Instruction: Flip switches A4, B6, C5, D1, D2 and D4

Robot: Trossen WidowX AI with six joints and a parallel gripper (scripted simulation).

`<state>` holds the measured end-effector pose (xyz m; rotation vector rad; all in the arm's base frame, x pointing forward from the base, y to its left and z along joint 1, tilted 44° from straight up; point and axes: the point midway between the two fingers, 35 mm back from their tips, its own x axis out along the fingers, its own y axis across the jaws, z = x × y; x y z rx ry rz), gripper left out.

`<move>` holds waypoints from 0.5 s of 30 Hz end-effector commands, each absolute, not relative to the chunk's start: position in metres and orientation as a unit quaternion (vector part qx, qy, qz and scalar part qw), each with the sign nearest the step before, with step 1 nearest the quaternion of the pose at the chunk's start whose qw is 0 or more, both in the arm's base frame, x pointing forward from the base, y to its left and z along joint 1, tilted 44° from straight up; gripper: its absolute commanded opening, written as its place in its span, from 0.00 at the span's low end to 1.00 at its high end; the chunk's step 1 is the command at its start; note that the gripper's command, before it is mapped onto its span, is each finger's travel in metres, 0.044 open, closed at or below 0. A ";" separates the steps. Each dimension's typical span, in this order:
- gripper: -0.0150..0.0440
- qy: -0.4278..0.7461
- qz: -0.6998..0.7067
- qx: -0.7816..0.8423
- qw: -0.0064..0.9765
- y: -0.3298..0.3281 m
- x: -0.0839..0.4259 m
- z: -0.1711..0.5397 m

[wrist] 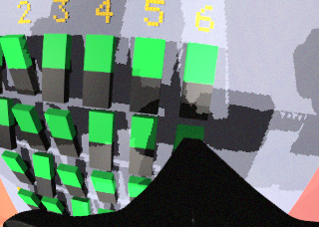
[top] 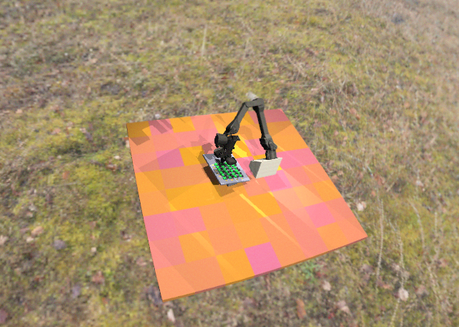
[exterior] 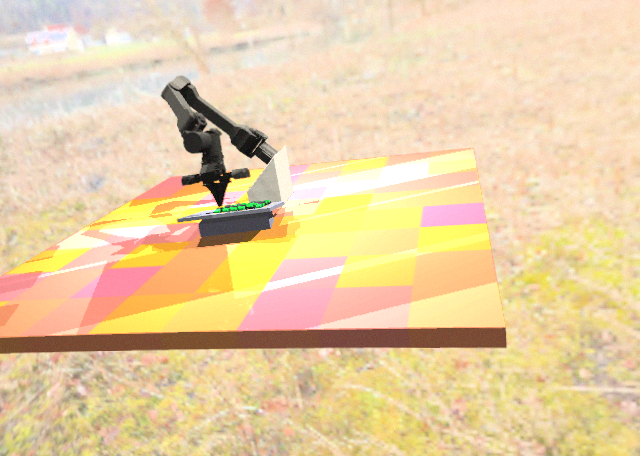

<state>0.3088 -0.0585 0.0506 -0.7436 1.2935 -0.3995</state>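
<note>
The switch panel [top: 237,181] [exterior: 188,218] [wrist: 249,63] carries rows of green-and-dark rocker switches. My gripper [top: 222,163] [exterior: 221,205] [wrist: 191,140] is shut and empty, pointing down with its tips at B6. In the wrist view the green far end of B6 [wrist: 188,131] shows just beyond the tips; its near end is hidden. Contact cannot be told. A4 [wrist: 100,53] is in full view. C5 [wrist: 140,183] is partly covered by the fingers. D1 [wrist: 29,199], D2 [wrist: 52,205] and D4 [wrist: 106,211] show only in part. Their tilts are unclear.
The neighbouring switches A6 [wrist: 200,63] and B5 [wrist: 145,129] stand close to the tips. A pale wedge-shaped block [top: 266,168] [exterior: 276,180] stands between the panel and the arm's base. The panel rests raised on a patchwork table [top: 252,227] [exterior: 372,265].
</note>
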 end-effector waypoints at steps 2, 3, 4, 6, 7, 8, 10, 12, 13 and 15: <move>0.25 0.585 -0.179 -0.336 0.716 -0.058 0.309 0.050; 0.25 0.585 -0.179 -0.336 0.716 -0.058 0.309 0.050; 0.25 0.585 -0.179 -0.336 0.716 -0.058 0.309 0.050; 0.25 0.585 -0.179 -0.336 0.716 -0.059 0.309 0.050; 0.25 0.585 -0.179 -0.336 0.716 -0.059 0.309 0.050; 0.25 0.585 -0.179 -0.336 0.716 -0.059 0.309 0.050; 0.25 0.585 -0.179 -0.336 0.716 -0.059 0.309 0.049; 0.25 0.585 -0.179 -0.336 0.716 -0.059 0.309 0.049; 0.25 0.585 -0.179 -0.336 0.716 -0.059 0.309 0.049; 0.25 0.585 -0.179 -0.336 0.716 -0.059 0.309 0.049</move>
